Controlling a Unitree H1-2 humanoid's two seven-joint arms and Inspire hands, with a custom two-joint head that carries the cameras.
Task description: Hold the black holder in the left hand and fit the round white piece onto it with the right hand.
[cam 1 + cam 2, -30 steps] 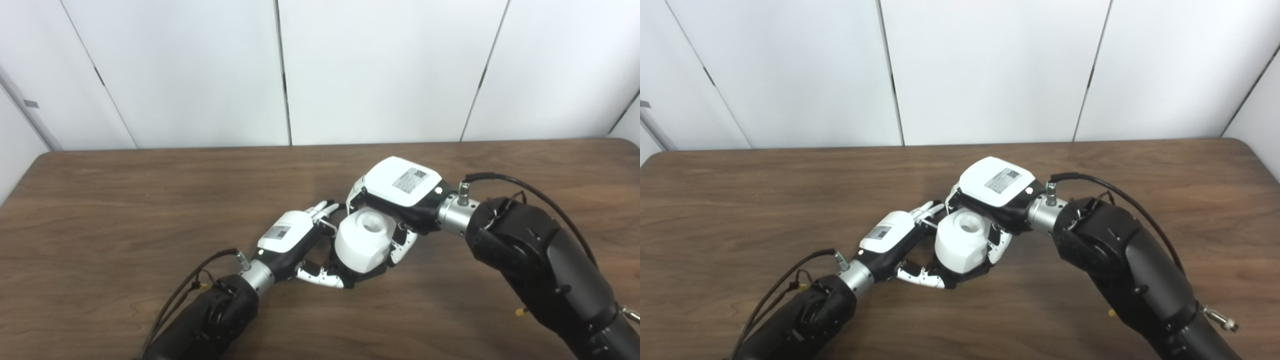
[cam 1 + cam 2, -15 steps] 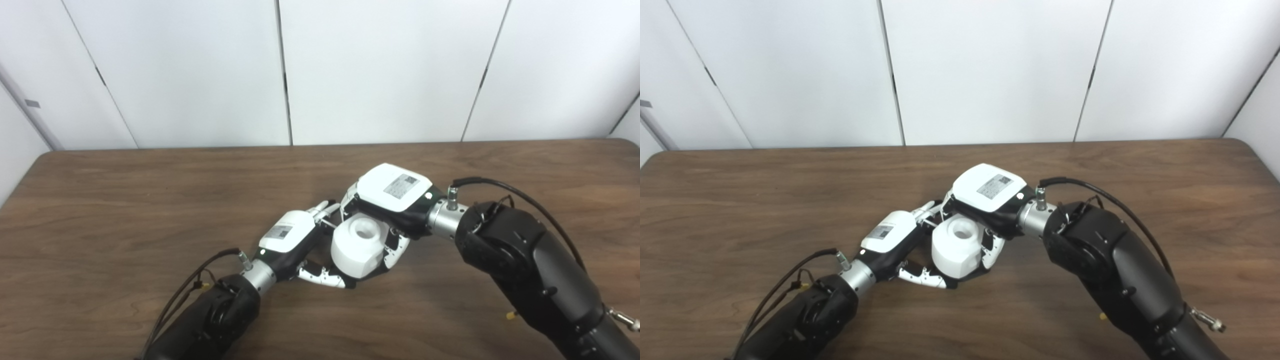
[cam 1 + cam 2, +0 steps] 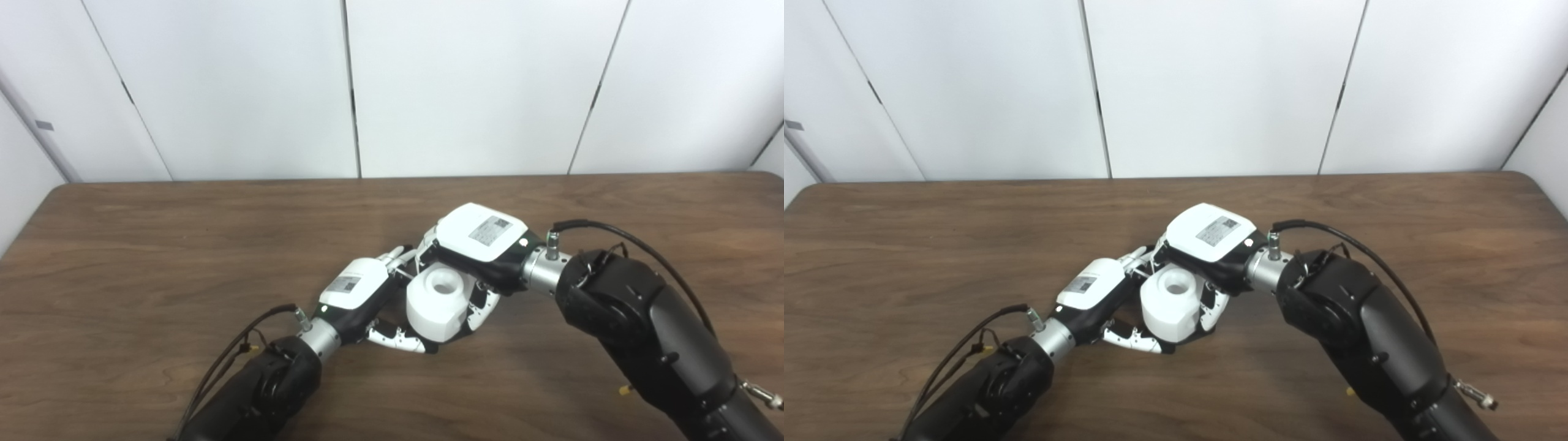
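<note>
Now the right hand (image 3: 474, 245) grips the round white piece (image 3: 436, 303) from above, bore upward, pressing it toward the left hand (image 3: 361, 294), whose fingers apparently clasp the mostly hidden black holder (image 3: 432, 348) beneath, low over the surface (image 3: 153, 257).

Over the past second the right hand (image 3: 474, 245), white-backed with mostly white fingers, lowers and slides left toward the left hand (image 3: 361, 300), carrying the round white plastic piece (image 3: 436, 300) with it. The piece now sits lower and closer against the left hand's fingers, nearer the brown wooden surface (image 3: 153, 257). The camera also shifts slightly.
</note>
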